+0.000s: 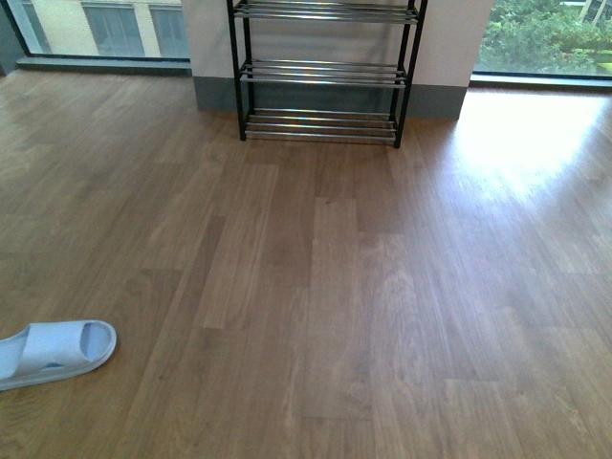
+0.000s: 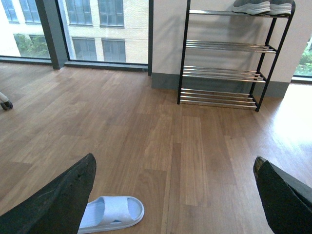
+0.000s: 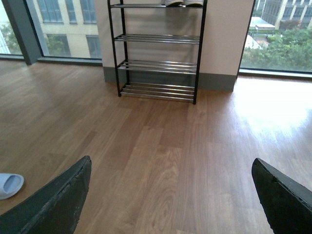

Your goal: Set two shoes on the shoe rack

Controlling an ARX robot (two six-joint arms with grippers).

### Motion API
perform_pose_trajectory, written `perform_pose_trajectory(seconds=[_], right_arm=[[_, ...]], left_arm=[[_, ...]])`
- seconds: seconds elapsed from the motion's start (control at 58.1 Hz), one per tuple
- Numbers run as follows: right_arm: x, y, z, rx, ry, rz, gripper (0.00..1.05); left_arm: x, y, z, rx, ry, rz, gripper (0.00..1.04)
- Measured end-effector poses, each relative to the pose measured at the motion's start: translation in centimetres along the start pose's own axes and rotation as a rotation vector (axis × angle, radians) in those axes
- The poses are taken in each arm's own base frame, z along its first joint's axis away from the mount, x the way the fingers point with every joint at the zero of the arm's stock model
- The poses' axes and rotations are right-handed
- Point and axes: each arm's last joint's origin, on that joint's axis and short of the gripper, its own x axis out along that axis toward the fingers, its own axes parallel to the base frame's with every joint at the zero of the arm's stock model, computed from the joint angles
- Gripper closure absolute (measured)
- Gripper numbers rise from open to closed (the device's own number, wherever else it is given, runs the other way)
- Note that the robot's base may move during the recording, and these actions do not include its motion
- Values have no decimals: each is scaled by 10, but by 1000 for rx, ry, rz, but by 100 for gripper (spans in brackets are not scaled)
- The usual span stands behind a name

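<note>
Room: wood-plank floor [image 1: 316,287], pale wall [image 1: 449,43] with a grey skirting at the far end and a window on each side of it.

Front view, left to right:
- 10 o'clock: left window [image 1: 105,29], with a building facade behind the glass.
- 8 o'clock: one sandal [image 1: 53,352], pale blue, lying flat on the floor with its open toe towards the right. The frame edge cuts off the heel end. It is well apart from the rack.
- 12 o'clock: shoe rack [image 1: 323,72] against the wall, with a black frame and chrome bars. Three tiers show and all are bare; the frame cuts off everything above them.
- 1 o'clock: right window [image 1: 545,38], with greenery outside. A bright glare patch [image 1: 535,143] on the floor washes out the plank grain there.
- Neither arm is in this view.

Left wrist view: left gripper [image 2: 174,161] has its fingers [image 2: 63,200] wide apart with nothing between them, only floor. One finger hides the rear of the sandal. A higher rack tier carries grey-white shoes [image 2: 261,6]; only their lower part shows. A caster [image 2: 5,101] sits at the frame edge, and what it belongs to is out of frame.

Right wrist view: right gripper [image 3: 171,161] is also spread, with bare floor in the gap. Only the sandal's toe shows, near one finger. The rack stands straight ahead of the gripper.
</note>
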Motion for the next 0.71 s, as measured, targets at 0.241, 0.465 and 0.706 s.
perform_pose_trajectory(seconds=[0.241, 0.465, 0.706], right_arm=[[0, 0, 0, 0, 0, 0, 9], [0, 0, 0, 0, 0, 0, 9], [0, 0, 0, 0, 0, -2, 9]], left_arm=[[0, 0, 0, 0, 0, 0, 9], [0, 0, 0, 0, 0, 0, 9], [0, 0, 0, 0, 0, 0, 9]])
